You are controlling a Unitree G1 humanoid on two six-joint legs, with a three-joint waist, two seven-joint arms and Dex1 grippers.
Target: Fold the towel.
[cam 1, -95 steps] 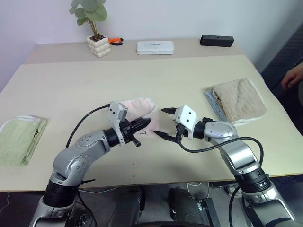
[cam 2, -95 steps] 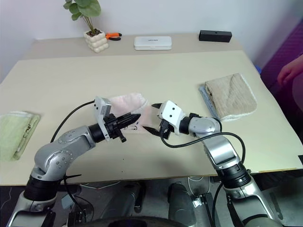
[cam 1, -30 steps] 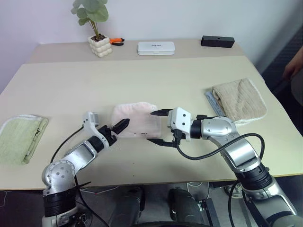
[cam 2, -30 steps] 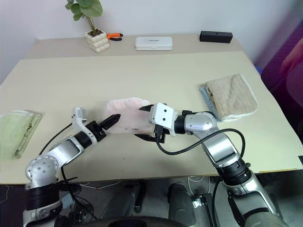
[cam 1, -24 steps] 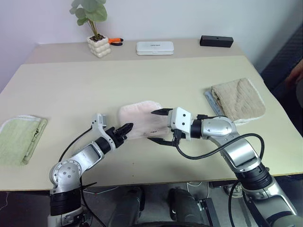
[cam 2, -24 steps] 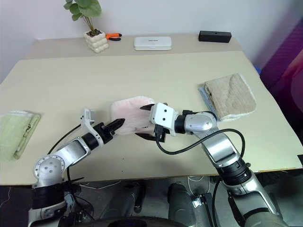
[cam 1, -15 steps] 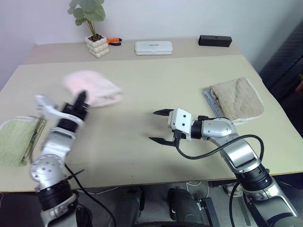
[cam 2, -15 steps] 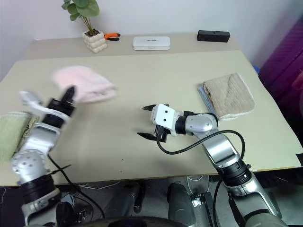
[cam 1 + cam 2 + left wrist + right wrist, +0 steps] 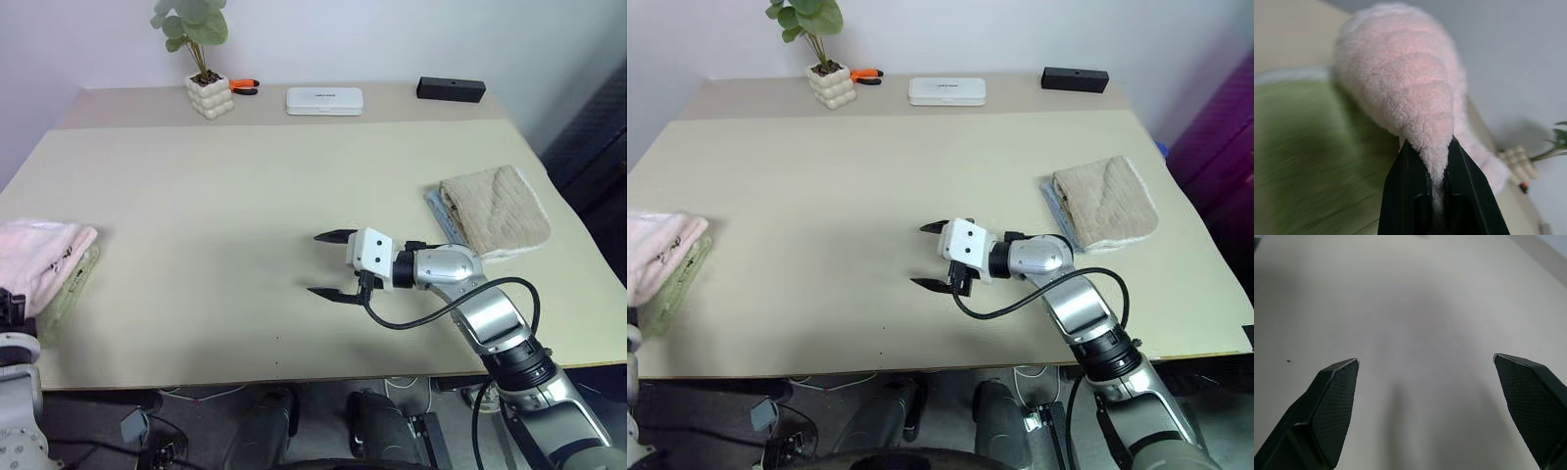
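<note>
The pale pink fluffy towel is bunched at the table's far left edge, lying over the light green folded towel. In the left wrist view my left gripper is shut on a fold of the pink towel, with the green towel just beneath it. My right gripper hovers low over the middle of the table, pointing left, its fingers wide open. The right wrist view shows that same right gripper with bare tabletop between its fingertips.
A beige folded towel lies at the right on a blue-grey sheet. Along the far edge stand a potted plant, an orange tool, a white box and a black box.
My left arm has swung the pink towel from the table's middle to the far left, over the green towel. The right gripper has stayed put, open.
</note>
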